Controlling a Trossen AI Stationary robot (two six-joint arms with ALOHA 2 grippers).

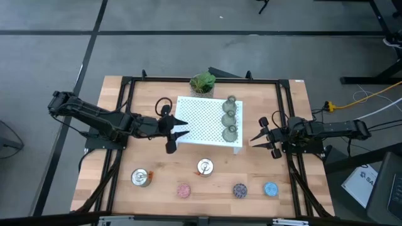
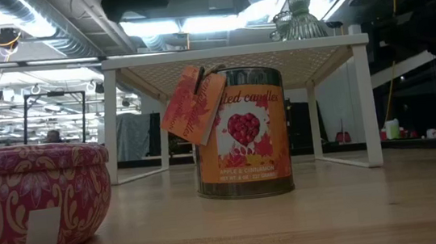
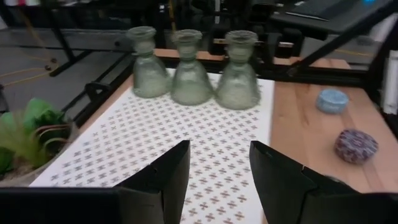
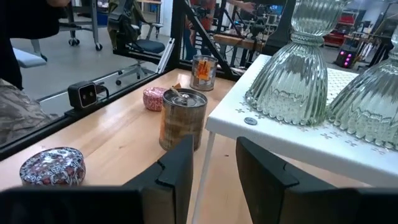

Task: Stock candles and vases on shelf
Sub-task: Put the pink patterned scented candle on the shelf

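The white perforated shelf (image 1: 204, 122) stands at the table's middle. Three olive-green vases (image 1: 230, 117) stand in a row on its right edge, bases on the shelf; they also show in the left wrist view (image 3: 189, 68). Two silver-tin candles (image 1: 141, 177) (image 1: 205, 167), a pink one (image 1: 183, 190), a dark blue-purple one (image 1: 239, 189) and a light blue one (image 1: 271, 188) sit on the wooden table near its front. My left gripper (image 1: 178, 133) is open and empty at the shelf's left edge, over it (image 3: 217, 168). My right gripper (image 1: 259, 139) is open and empty just right of the shelf (image 4: 211, 165).
A leafy potted plant (image 1: 202, 83) stands behind the shelf's far edge. Black frame rails (image 1: 125, 125) run along the table's sides. In the low view one tin candle (image 2: 240, 133) with an orange label stands in front of the shelf, the pink candle (image 2: 35, 198) nearer.
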